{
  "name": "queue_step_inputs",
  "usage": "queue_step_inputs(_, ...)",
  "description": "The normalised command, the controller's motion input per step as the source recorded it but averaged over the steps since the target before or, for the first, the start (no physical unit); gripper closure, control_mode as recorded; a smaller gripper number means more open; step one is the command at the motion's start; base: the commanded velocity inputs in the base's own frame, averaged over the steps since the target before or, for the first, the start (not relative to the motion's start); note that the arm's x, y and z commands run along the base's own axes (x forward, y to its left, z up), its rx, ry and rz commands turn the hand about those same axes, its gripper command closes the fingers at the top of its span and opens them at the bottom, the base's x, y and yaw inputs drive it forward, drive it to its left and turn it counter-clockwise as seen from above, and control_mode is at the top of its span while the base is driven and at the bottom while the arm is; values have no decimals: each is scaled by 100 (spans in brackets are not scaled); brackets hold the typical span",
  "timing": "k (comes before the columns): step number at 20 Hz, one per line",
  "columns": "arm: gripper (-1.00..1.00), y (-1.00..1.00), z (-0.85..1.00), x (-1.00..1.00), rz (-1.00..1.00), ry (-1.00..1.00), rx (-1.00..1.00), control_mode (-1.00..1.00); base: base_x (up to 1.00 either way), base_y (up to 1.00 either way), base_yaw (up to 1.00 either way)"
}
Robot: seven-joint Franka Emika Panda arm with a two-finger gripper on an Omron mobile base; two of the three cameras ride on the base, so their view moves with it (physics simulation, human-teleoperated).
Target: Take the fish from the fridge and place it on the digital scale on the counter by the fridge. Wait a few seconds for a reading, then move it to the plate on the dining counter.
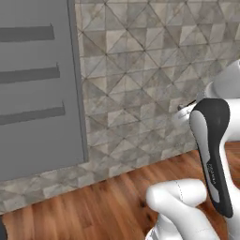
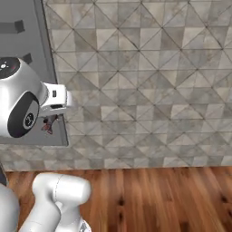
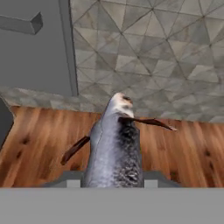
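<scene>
A: Where is the fish (image 3: 114, 148)?
B: Pinched in the pincer (image 3: 113, 178), head pointing away from the hand, thin brown fins sticking out both sides.
A: And around it?
B: Wooden floor (image 3: 183, 151) below, tiled wall (image 3: 153, 57) ahead, the grey fridge (image 1: 37, 84) off to the left.
</scene>
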Motion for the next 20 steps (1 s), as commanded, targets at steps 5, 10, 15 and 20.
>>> queue_step_inputs(5, 100, 0, 0, 0, 0, 0, 0, 100, 0, 0, -100)
queue_step_inputs(10, 100, 0, 0, 0, 0, 0, 0, 100, 0, 0, -100)
queue_step_inputs(15, 100, 0, 0, 0, 0, 0, 0, 100, 0, 0, -100)
queue_step_inputs(20, 100, 0, 0, 0, 0, 0, 0, 100, 2, 5, -96)
